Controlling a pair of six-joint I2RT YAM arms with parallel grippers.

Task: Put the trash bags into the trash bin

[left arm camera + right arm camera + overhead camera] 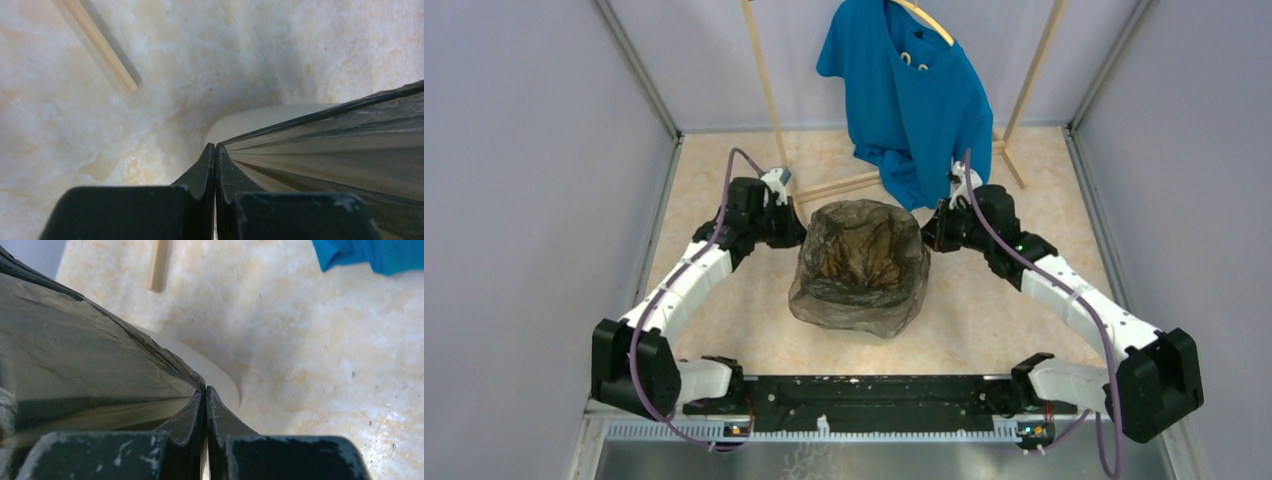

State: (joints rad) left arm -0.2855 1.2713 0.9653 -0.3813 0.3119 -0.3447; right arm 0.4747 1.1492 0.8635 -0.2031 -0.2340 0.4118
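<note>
The dark grey-brown translucent trash bag (861,265) stands open-mouthed in the middle of the floor, draped over the cream trash bin, which shows only as a pale rim in the left wrist view (250,120) and the right wrist view (210,367). My left gripper (796,228) is shut on the bag's left edge (330,135), which is stretched taut. My right gripper (930,232) is shut on the bag's right edge (85,350), also taut.
A wooden rack (769,90) stands at the back with a blue T-shirt (909,95) on a hanger, its hem close behind the bag. A rack foot (102,45) lies near my left gripper. Grey walls close in both sides.
</note>
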